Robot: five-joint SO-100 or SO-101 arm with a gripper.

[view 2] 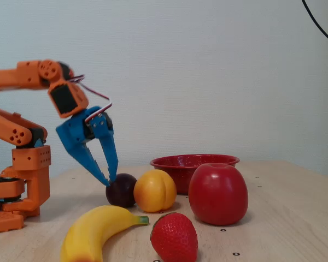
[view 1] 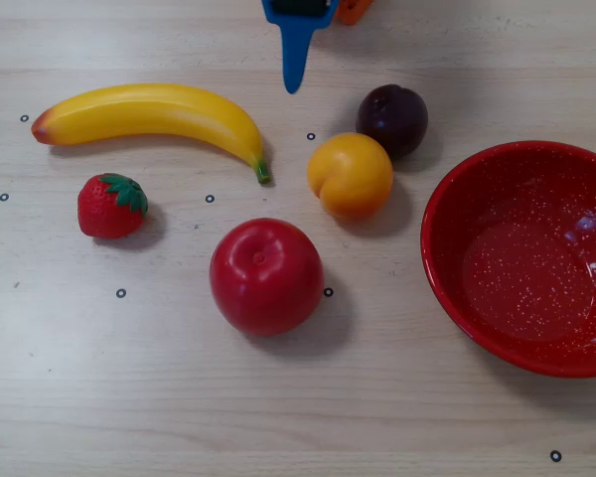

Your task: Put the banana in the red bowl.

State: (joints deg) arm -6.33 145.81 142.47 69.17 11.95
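The banana (view 1: pixel 149 112) lies on the wooden table at the upper left of the overhead view, green stem tip toward the middle; it also shows at the front in the fixed view (view 2: pixel 95 232). The red bowl (view 1: pixel 455 260) stands empty at the right edge, and at the back in the fixed view (view 2: pixel 180 164). My blue gripper (view 2: pixel 110 180) hangs tips-down above the table beside the dark plum, its jaws a little apart and empty. In the overhead view only one blue finger (view 1: pixel 294 60) enters from the top edge, to the right of the banana's stem end.
A red apple (view 1: pixel 266 275), a yellow-orange peach (view 1: pixel 351 175), and a dark plum (view 1: pixel 392 118) lie between the banana and the bowl, and a strawberry lies below the banana in the overhead view. The orange arm base (view 2: pixel 22 180) stands at the left of the fixed view.
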